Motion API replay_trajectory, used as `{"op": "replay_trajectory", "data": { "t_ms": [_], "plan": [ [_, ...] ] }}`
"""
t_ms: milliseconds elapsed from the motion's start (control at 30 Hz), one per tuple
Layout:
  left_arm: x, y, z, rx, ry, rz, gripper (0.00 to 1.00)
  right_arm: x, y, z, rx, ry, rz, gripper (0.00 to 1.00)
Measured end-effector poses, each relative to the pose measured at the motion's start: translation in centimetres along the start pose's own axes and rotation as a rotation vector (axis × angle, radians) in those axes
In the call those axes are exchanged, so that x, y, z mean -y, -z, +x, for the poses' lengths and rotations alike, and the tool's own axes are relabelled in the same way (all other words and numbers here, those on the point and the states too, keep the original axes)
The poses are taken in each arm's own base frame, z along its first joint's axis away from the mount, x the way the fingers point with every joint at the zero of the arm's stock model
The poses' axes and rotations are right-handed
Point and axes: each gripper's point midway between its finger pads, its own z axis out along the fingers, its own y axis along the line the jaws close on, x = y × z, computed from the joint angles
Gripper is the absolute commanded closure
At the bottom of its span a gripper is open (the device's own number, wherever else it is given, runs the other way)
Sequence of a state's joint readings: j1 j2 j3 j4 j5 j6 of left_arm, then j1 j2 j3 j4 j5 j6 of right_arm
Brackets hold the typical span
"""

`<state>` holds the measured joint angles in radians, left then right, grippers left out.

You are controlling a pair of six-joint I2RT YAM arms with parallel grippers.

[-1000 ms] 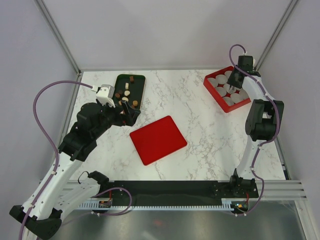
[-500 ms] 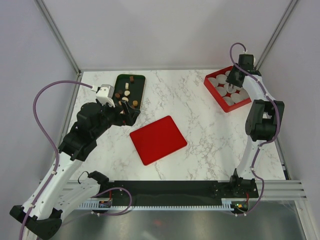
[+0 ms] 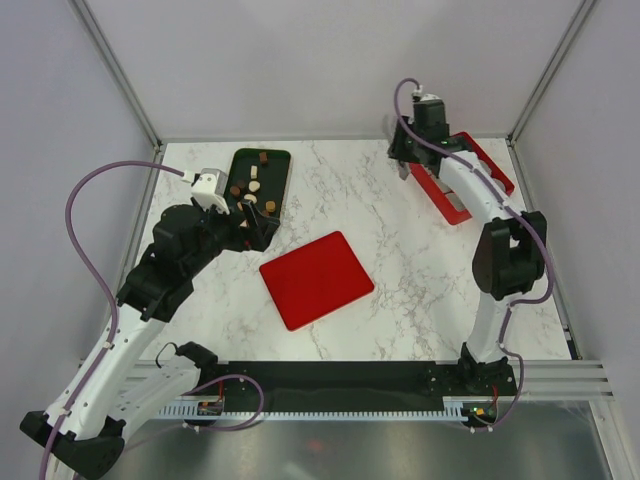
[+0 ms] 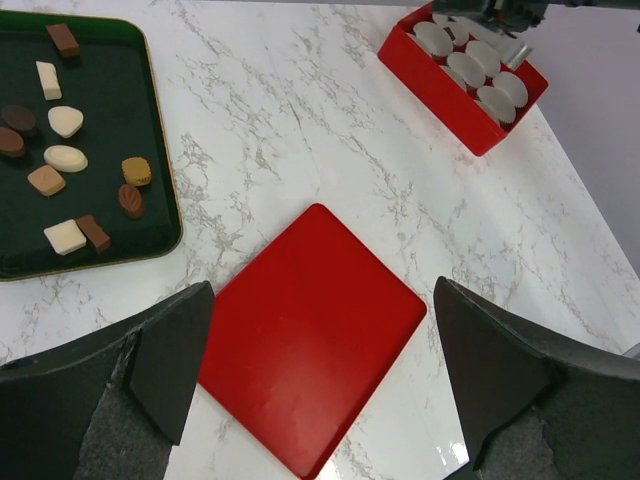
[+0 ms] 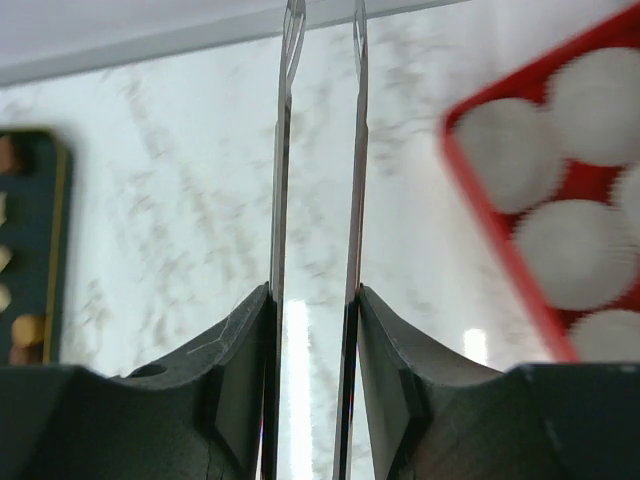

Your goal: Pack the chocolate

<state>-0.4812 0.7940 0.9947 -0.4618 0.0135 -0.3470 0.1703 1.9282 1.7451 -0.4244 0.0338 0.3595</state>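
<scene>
Several chocolates [image 3: 252, 186], brown, dark brown and cream-white, lie on a dark green tray [image 3: 276, 160] at the back left. They show clearly in the left wrist view [image 4: 65, 158]. My left gripper [image 3: 256, 226] hovers open and empty by the tray's near end, its fingers [image 4: 172, 358] spread over a flat red lid [image 4: 312, 345]. My right gripper [image 3: 405, 158] is shut on thin metal tongs [image 5: 283, 180], just left of the red box [image 3: 492, 160] of white paper cups [image 5: 565, 245]. The tongs point over bare marble with nothing between their tips.
The red lid [image 3: 316, 279] lies flat mid-table. The red box [image 4: 440, 95] sits at the back right corner, partly hidden by the right arm in the top view. Frame posts and grey walls close in the table on three sides.
My right arm has swung left from over the red box, carrying the tongs out over the marble beside it. The left arm has not moved.
</scene>
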Motion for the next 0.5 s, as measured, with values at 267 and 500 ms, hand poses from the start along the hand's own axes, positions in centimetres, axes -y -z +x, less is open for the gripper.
{"op": "replay_trajectory", "data": {
  "t_ms": [267, 500],
  "plan": [
    [0.1, 0.0, 0.0, -0.002, 0.001, 0.006, 0.01, -15.1, 0.9, 6.5, -0.056, 0.156, -0.294, 0.55],
    [0.2, 0.1, 0.0, -0.001, 0.001, 0.012, 0.01, -21.6, -1.5, 11.0, -0.068, 0.237, -0.39, 0.54]
  ]
}}
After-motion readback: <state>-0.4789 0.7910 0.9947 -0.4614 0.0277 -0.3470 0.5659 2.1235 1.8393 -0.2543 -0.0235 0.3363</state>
